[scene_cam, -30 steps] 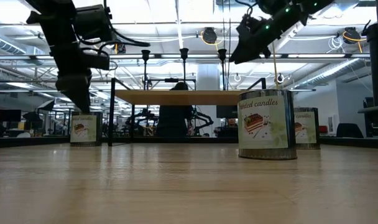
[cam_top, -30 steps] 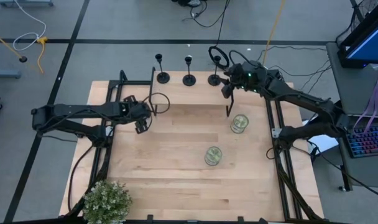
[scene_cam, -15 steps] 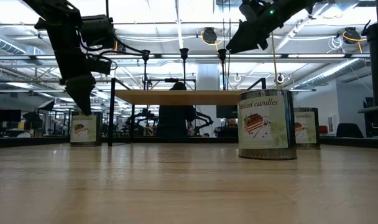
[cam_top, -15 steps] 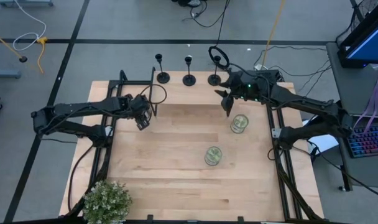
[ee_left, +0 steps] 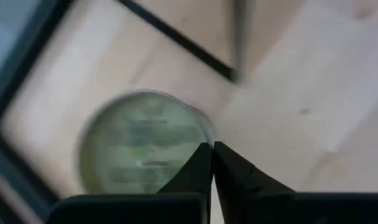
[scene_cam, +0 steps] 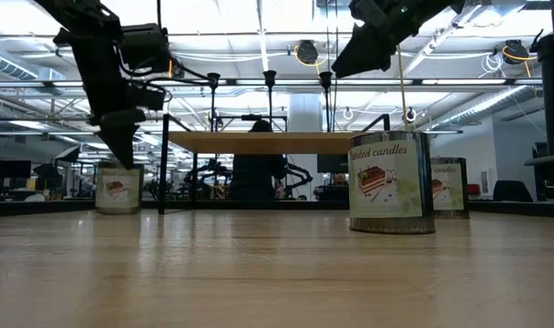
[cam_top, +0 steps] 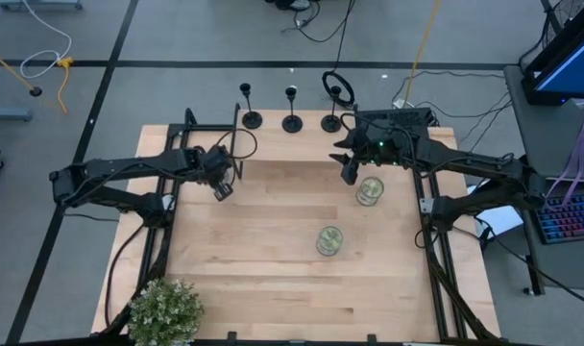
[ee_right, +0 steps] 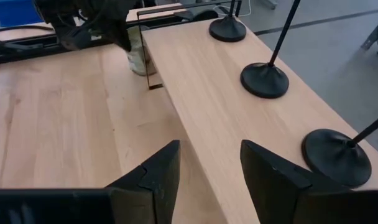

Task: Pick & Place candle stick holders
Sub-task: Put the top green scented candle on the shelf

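Note:
Three black candle stick holders [cam_top: 251,118] [cam_top: 292,122] [cam_top: 331,122] stand on their disc bases along a raised wooden shelf [ee_right: 226,106] at the table's far edge. The right wrist view shows their bases [ee_right: 264,79]. My right gripper [cam_top: 348,173] hovers open just in front of the shelf, near the right-hand holder, with nothing between its fingers [ee_right: 148,177]. My left gripper [ee_left: 212,163] is shut with nothing between its fingers, its tips right over the lid of a small candle jar [ee_left: 142,143] at the table's far left. My left gripper points down at the candle jar's lid [ee_left: 176,155] with shut fingers. Whether the fingertips touch the lid, I cannot tell.
Two more candle jars [cam_top: 370,189] [cam_top: 328,240] stand on the table's right half, the nearer one large in the low view [scene_cam: 391,185]. A leafy potted plant [cam_top: 164,312] sits at the near left corner. The shelf's thin black legs [ee_right: 153,84] rise from the table.
My left gripper has shut and gone slightly toward the far edge, over the small jar, which has shifted a little on the table. My right gripper has drawn back from the holders toward the table's near edge, staying open.

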You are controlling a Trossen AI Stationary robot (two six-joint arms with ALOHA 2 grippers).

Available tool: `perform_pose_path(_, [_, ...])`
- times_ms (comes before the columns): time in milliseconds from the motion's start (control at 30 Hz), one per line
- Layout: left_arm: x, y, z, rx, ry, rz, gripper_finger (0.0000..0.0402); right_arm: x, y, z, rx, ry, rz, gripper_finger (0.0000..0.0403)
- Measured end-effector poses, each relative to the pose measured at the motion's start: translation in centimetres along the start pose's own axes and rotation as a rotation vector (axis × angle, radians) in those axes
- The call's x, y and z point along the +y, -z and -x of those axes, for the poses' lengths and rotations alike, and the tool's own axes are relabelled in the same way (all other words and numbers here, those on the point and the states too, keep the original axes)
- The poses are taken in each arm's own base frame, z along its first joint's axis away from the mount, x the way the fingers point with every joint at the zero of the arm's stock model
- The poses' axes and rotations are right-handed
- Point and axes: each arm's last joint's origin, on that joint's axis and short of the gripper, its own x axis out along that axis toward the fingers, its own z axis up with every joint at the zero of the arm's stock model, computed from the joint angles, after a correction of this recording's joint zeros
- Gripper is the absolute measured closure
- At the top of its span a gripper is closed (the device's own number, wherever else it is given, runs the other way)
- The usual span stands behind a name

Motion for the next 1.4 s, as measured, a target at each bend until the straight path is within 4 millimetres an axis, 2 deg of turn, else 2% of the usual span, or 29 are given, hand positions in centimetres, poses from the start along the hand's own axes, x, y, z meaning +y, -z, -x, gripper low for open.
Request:
perform_pose_path(133, [-0.3, 0.0, 0.7, 0.048, 0.068, 0.058, 0.0392, 0.0, 0.0, 0.0, 0.000, 0.000, 0.002, 0.0243])
perform_pose_path(333, [-1.2, -0.5, 3.8, 0.111, 0.095, 0.102, 0.0396, 0.0, 0.0, 0.0, -0.001, 0.000, 0.002, 0.0243])
perform_pose_path(733, [-5.0, -1.0, 7.8, 0.018, 0.208, 0.032, 0.0398, 0.0, 0.0, 0.0, -0.001, 0.000, 0.002, 0.0243])
perform_pose_path(867, [-6.5, -1.6, 9.3, -0.080, 0.291, 0.002, 0.0399, 0.0, 0.0, 0.0, -0.001, 0.000, 0.002, 0.0243])
perform_pose_path(1033, [-7.7, -3.4, 12.3, -0.282, 0.404, -0.093, 0.0400, 0.0, -0.1, 0.0, -0.008, 0.000, 0.002, 0.0243])
perform_pose_path(1233, [-6.5, -6.5, 16.1, -0.502, 0.351, -0.210, 0.0400, 0.0, -0.1, 0.0, -0.008, 0.000, 0.002, 0.0243])
perform_pose_path(1300, [-5.7, -7.7, 16.6, -0.530, 0.309, -0.243, 0.0401, 0.0, -0.1, 0.0, -0.009, 0.000, 0.002, 0.0243])
perform_pose_path(1400, [-4.9, -10.0, 16.1, -0.523, 0.241, -0.276, 0.0401, 0.0, -0.2, 0.0, -0.022, -0.001, 0.001, 0.0243])
